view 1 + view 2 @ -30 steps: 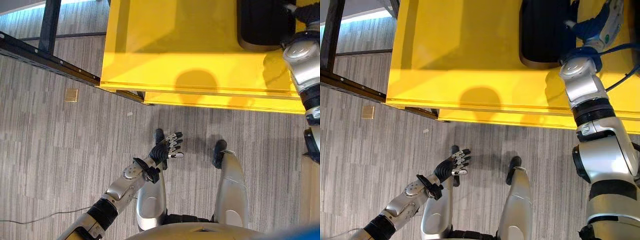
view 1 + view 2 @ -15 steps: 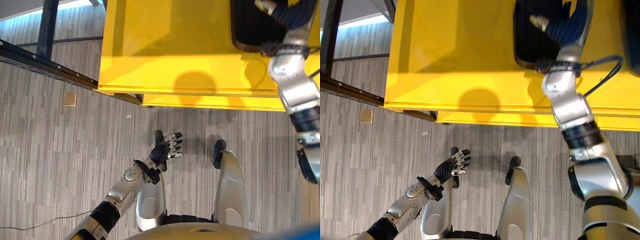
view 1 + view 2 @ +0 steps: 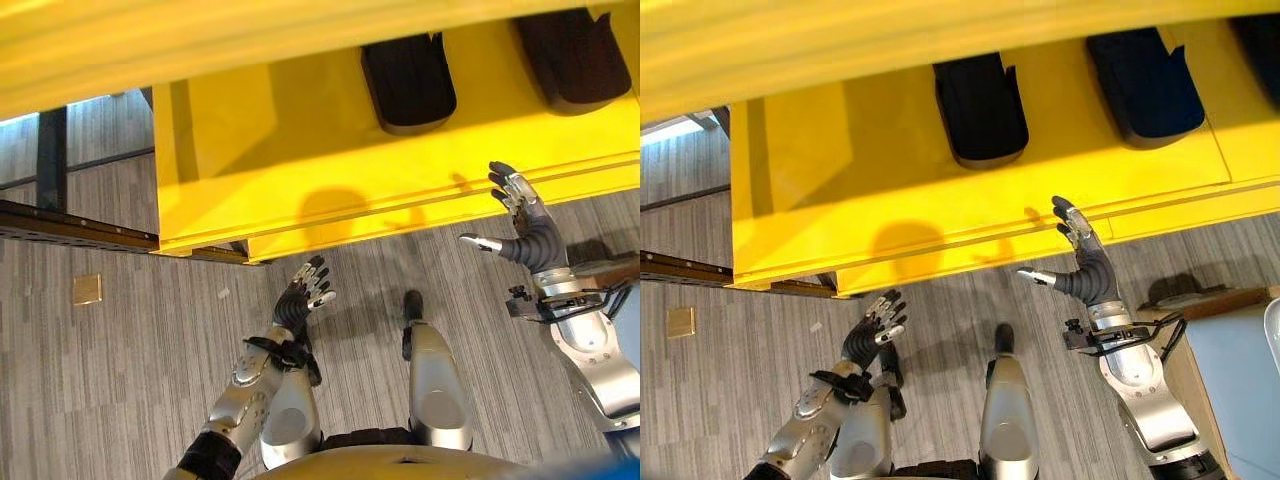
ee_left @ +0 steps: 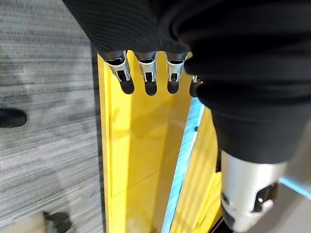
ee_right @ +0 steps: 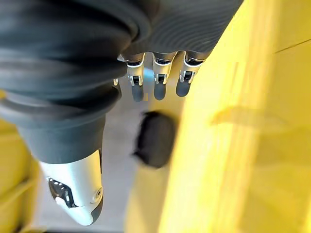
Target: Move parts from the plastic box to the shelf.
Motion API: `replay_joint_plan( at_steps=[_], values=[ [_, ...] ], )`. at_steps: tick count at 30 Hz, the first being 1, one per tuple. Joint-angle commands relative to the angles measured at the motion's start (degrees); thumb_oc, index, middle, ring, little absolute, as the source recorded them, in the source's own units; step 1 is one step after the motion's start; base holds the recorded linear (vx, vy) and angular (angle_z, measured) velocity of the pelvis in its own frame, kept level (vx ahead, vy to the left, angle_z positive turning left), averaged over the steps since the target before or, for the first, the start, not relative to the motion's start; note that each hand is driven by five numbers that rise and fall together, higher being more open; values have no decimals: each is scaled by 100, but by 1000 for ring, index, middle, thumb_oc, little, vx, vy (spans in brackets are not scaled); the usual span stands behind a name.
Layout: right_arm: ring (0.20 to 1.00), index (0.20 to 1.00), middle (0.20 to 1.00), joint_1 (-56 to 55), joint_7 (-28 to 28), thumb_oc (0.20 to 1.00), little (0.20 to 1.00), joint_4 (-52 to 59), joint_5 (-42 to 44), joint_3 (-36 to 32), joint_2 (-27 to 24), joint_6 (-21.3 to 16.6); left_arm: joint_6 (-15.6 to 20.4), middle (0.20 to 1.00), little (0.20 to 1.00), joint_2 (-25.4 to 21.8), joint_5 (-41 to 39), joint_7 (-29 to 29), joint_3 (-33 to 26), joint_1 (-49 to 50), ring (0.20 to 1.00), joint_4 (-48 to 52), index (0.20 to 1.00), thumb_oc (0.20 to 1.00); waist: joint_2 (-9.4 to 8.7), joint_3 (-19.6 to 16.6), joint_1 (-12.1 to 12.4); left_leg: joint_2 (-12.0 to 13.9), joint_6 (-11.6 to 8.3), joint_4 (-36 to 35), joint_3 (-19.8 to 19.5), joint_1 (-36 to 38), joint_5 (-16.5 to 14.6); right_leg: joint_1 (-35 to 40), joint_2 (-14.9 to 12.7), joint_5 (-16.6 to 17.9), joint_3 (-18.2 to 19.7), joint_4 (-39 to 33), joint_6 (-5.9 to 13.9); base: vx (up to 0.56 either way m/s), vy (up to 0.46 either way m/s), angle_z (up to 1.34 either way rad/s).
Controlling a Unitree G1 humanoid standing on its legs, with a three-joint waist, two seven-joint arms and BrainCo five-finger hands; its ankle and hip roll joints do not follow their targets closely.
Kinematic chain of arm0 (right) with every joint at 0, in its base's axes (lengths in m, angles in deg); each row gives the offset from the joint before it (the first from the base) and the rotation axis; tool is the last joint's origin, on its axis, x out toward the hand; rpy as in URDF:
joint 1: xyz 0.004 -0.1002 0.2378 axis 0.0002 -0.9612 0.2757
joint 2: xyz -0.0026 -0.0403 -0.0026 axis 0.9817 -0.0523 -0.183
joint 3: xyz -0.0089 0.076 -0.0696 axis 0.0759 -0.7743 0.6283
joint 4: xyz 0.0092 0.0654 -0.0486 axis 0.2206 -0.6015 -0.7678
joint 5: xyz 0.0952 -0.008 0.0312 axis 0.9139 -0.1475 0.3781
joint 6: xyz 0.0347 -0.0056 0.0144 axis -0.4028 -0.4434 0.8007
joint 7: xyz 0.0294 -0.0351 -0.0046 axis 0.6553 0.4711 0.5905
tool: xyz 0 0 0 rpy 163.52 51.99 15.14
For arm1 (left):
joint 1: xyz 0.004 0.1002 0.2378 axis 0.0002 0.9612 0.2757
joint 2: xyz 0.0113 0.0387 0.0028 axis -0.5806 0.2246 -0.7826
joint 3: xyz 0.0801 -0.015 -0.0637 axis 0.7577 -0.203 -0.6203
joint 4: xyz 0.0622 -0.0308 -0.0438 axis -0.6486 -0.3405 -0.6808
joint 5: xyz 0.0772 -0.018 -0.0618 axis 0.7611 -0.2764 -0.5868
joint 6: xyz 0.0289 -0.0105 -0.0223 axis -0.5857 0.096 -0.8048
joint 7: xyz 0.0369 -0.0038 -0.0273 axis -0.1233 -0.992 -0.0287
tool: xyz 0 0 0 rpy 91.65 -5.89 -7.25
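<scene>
Three dark parts are seen lying on the yellow shelf [image 3: 300, 130], which serves as the landmark here: one dark part [image 3: 408, 82] sits toward the middle of the shelf surface and a second and a third dark part [image 3: 572, 58] lie beside it, further toward the robot's right, the three kept apart with bare yellow between them. Each is elongated, and its long axis is laid across the shelf's depth, one rounded end pointing at the front edge and the other running back under the upper yellow level; this side-by-side lay is judged to keep room for further parts. The right robot hand [image 3: 524, 220] is held just in front of the shelf's front edge, below the gap between the first two parts, fingers straight and spread with the thumb out to the side, nothing gripped. The left robot hand [image 3: 304, 297] is held lower, over the grey floor [image 3: 100, 370] in front of the shelf, likewise relaxed and empty, judged idle. Neither robot hand carries a part, so a return toward the supply is judged the next need. A small tan square [image 3: 87, 290] lies on the floor, well apart from the shelf.
</scene>
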Motion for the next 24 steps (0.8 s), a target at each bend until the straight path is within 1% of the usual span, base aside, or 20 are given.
replay_joint_plan(
  at_steps=[1, 3, 4, 5, 6, 7, 8, 9, 10, 11, 12, 13, 14, 16, 18, 19, 20, 21, 23, 24],
  values=[
    [1000, 1000, 1000, 501, -51, 1000, 1000, 228, -420, -111, -105, -580, 313, 1000, 1000, -323, -117, 18, -90, 207, 1000, 411, 1000, 1000, -244, -319, 84, 192, 71, 475, 352, 268, -656, 519, 24, -17, -131, -439, -118, -36, 132, 3],
    [1000, 1000, 1000, 539, 37, 1000, 1000, 152, -493, -44, -171, -543, 341, 1000, 1000, -340, -92, 19, -104, 229, 1000, 409, 1000, 1000, -263, -375, 132, 159, 83, 473, 340, 317, -693, 642, 14, 22, -143, -564, -87, -53, 161, 0],
    [1000, 1000, 1000, 592, 239, 1000, 1000, -34, -583, 7, -204, -319, 321, 1000, 1000, -384, -40, -19, -142, 197, 1000, 387, 1000, 1000, -289, -409, 173, 134, 102, 543, 341, 328, -756, 720, -14, 76, -144, -658, -48, -109, 248, 1],
    [1000, 1000, 1000, 602, 504, 1000, 1000, -260, -715, 21, -185, -96, 195, 1000, 1000, -444, 71, -158, -155, 137, 1000, 376, 1000, 1000, -320, -417, 191, 102, 125, 627, 347, 322, -827, 770, -44, 135, -144, -745, -11, -104, 228, 2],
    [1000, 1000, 1000, 607, 527, 1000, 1000, -289, -726, 27, -183, -84, 198, 1000, 1000, -450, 74, -163, -154, 128, 1000, 369, 1000, 1000, -324, -416, 191, 101, 129, 639, 349, 320, -835, 775, -45, 144, -144, -756, -8, -83, 163, 1],
    [1000, 1000, 1000, 598, 611, 1000, 1000, -440, -626, 33, -186, 62, 173, 1000, 1000, -477, 100, -221, -136, 79, 1000, 331, 1000, 1000, -345, -422, 182, 91, 147, 684, 369, 316, -869, 793, -56, 203, -130, -821, 18, -72, 175, 0],
    [1000, 1000, 1000, 543, 754, 1000, 1000, -692, -29, -27, -145, 564, 43, 1000, 1000, -518, 87, -430, -94, -19, 1000, 304, 1000, 1000, -389, -421, 147, 65, 185, 767, 412, 315, -947, 807, -97, 301, -98, -908, 78, -89, 230, -2],
    [1000, 1000, 1000, 518, 875, 1000, 1000, -952, 418, -69, -62, 840, -20, 1000, 1000, -561, 149, -526, -55, -68, 1000, 305, 1000, 1000, -423, -419, 121, 38, 217, 835, 441, 315, -1010, 829, -126, 379, -63, -989, 123, -70, 201, -3],
    [1000, 1000, 1000, 514, 952, 1000, 1000, -1051, 546, -83, -28, 920, -81, 1000, 1000, -576, 207, -585, -42, -86, 1000, 304, 1000, 1000, -437, -417, 114, 28, 231, 861, 452, 314, -1034, 839, -135, 410, -48, -1020, 139, -71, 197, -12],
    [1000, 1000, 1000, 535, 1049, 1000, 1000, -1529, 791, -138, 156, 913, -248, 1000, 1000, -622, 313, -654, 72, -240, 1000, 257, 1000, 1000, -509, -407, 66, -23, 302, 1007, 508, 295, -1145, 862, -193, 581, 10, -1153, 222, -52, 141, -23],
    [1000, 1000, 1000, 540, 1055, 1000, 1000, -1560, 804, -140, 173, 912, -259, 1000, 1000, -626, 313, -647, 87, -259, 1000, 250, 1000, 1000, -517, -403, 64, -26, 308, 1023, 516, 293, -1158, 863, -199, 602, 19, -1167, 231, -20, 326, -38],
    [1000, 1000, 1000, 517, 1222, 1000, 1000, -1982, 1027, -272, 532, 1136, -379, 1000, 1000, -602, 385, -595, 340, -492, 1000, 64, 1000, 1000, -609, -390, -56, -140, 411, 1287, 585, 341, -1541, 957, -327, 956, 146, -1483, 418, 13, 245, -29],
    [1000, 1000, 1000, 513, 1233, 1000, 1000, -2006, 1028, -289, 561, 1172, -413, 1000, 1000, -597, 391, -610, 354, -513, 1000, 49, 1000, 1000, -618, -388, -60, -150, 423, 1314, 601, 337, -1568, 961, -344, 1003, 150, -1521, 429, -16, 316, -29],
    [1000, 1000, 1000, 508, 1122, 1000, 1000, -2175, 863, -350, 732, 1344, -446, 1000, 1000, -536, 338, -573, 437, -571, 1000, -6, 1000, 1000, -668, -399, -83, -227, 491, 1388, 787, 357, -1700, 982, -481, 1365, 9, -1831, 514, -65, 196, -34],
    [1000, 1000, 1000, 537, 1085, 1000, 1000, -2313, 708, -413, 775, 1545, -482, 1000, 1000, -487, 344, -537, 439, -579, 1000, -74, 1000, 1000, -721, -408, -61, -220, 515, 1307, 1064, 466, -1735, 955, -597, 1638, -382, -2002, 606, -58, 185, -67],
    [1000, 1000, 1000, 582, 1119, 1000, 1000, -2456, 742, -473, 855, 1671, -459, 1000, 1000, -464, 356, -410, 449, -535, 1000, -110, 1000, 1000, -754, -412, -27, -206, 524, 1222, 1223, 566, -1756, 845, -711, 1844, -553, -1945, 633, -112, 143, -78],
    [1000, 1000, 1000, 629, 1216, 1000, 1000, -2582, 744, -527, 908, 1746, -398, 1000, 1000, -452, 315, -316, 443, -501, 1000, -163, 1000, 1000, -755, -420, -15, -183, 540, 1135, 1318, 628, -1757, 755, -782, 1801, -621, -1734, 610, -125, 115, -69],
    [1000, 1000, 1000, 641, 1234, 1000, 1000, -2668, 720, -541, 920, 1733, -365, 1000, 1000, -468, 261, -309, 427, -481, 1000, -201, 1000, 1000, -749, -431, -10, -156, 553, 1099, 1351, 633, -1721, 726, -787, 1705, -646, -1562, 571, -143, 67, -93],
    [1000, 1000, 1000, 626, 1366, 1000, 1000, -2930, 679, -638, 948, 1759, -272, 1000, 1000, -525, 154, -310, 309, -390, 1000, -348, 1000, 1000, -709, -514, 37, -41, 605, 1033, 1443, 539, -1545, 679, -740, 1283, -753, -881, 368, -168, 17, -58],
    [1000, 1000, 1000, 585, 1387, 1000, 1000, -3003, 694, -711, 954, 1882, -231, 1000, 1000, -558, 117, -280, 203, -337, 1000, -405, 1000, 1000, -677, -556, 100, 32, 623, 992, 1483, 478, -1466, 715, -734, 1074, -888, -498, 236, -149, 2, -16]
  ],
)
